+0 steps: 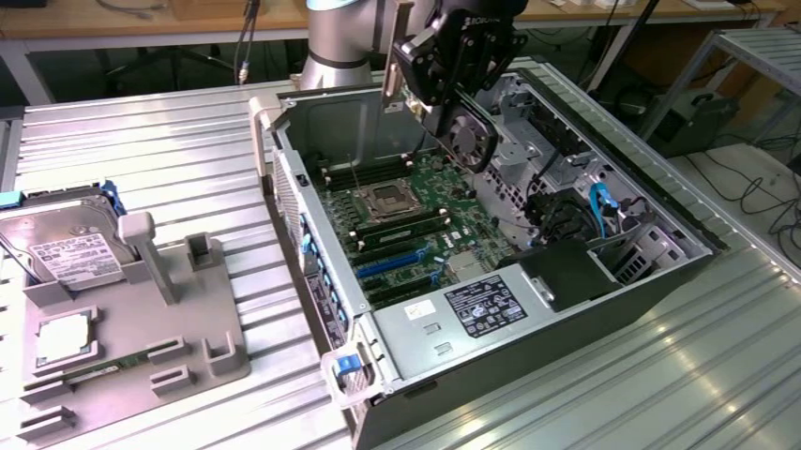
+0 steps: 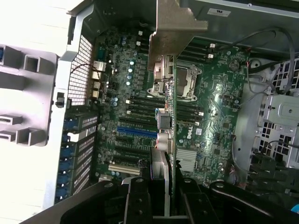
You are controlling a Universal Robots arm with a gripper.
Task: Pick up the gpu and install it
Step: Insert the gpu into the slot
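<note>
My gripper (image 1: 453, 89) hangs over the open computer case (image 1: 294, 216), shut on the gpu (image 1: 471, 139). The card is held on edge above the motherboard (image 1: 414, 225), its black round cooler facing the exterior camera and its silver end bracket (image 1: 398, 86) toward the case's rear wall. In the wrist view the gpu (image 2: 171, 119) runs edge-on away from my gripper (image 2: 163, 198), and its bracket (image 2: 175, 32) lies over the CPU socket (image 2: 187, 84). The black fingers (image 2: 138, 200) clamp both faces of the card. The blue expansion slot (image 2: 136, 132) lies bare beside the card.
A power supply (image 1: 482, 305) fills the case's near end, with drive bays and blue cables (image 1: 601, 211) at the exterior view's right. Beside the case, a grey fixture (image 1: 126, 347) holds a hard drive (image 1: 69, 248), a CPU (image 1: 63, 337) and a memory stick (image 1: 107, 368).
</note>
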